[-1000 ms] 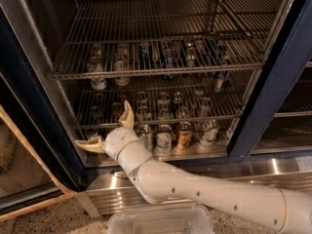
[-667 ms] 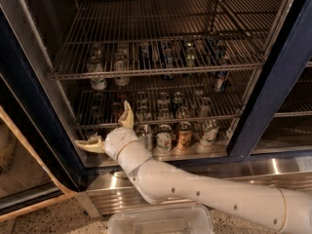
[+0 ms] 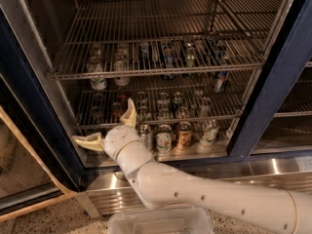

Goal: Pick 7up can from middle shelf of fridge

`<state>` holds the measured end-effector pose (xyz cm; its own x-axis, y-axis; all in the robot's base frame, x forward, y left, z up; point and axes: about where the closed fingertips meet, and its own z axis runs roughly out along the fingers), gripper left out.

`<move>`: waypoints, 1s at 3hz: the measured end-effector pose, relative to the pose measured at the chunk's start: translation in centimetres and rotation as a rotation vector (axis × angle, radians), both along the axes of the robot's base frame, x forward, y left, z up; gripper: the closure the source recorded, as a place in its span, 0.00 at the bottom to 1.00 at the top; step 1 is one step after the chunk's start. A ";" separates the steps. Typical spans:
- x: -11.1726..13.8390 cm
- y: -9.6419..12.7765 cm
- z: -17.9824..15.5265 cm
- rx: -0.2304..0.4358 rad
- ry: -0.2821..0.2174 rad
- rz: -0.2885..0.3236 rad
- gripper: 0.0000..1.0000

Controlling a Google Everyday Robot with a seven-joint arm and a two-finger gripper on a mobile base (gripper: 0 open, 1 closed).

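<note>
The arm has shifted slightly upward: our cream two-finger gripper point(image 3: 103, 120) stays wide open, empty, below the pale green-based 7up can point(image 3: 98, 81), seemingly untouched.

The smooth white arm point(image 3: 204, 199), dotted with small dark holes, is carrying a cream-fingered gripper point(image 3: 104, 123) low at the left front of the fridge point(image 3: 274, 91).
</note>
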<state>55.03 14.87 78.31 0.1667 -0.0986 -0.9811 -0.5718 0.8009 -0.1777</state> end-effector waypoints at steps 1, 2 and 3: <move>-1.4 -0.5 2.5 0.037 0.021 -0.013 0.00; -1.7 -1.2 3.8 0.041 0.063 -0.035 0.00; -1.7 -1.1 3.7 0.042 0.075 -0.034 0.00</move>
<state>53.31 13.75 81.99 0.0897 -0.0618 -0.9941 -0.5543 0.8261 -0.1014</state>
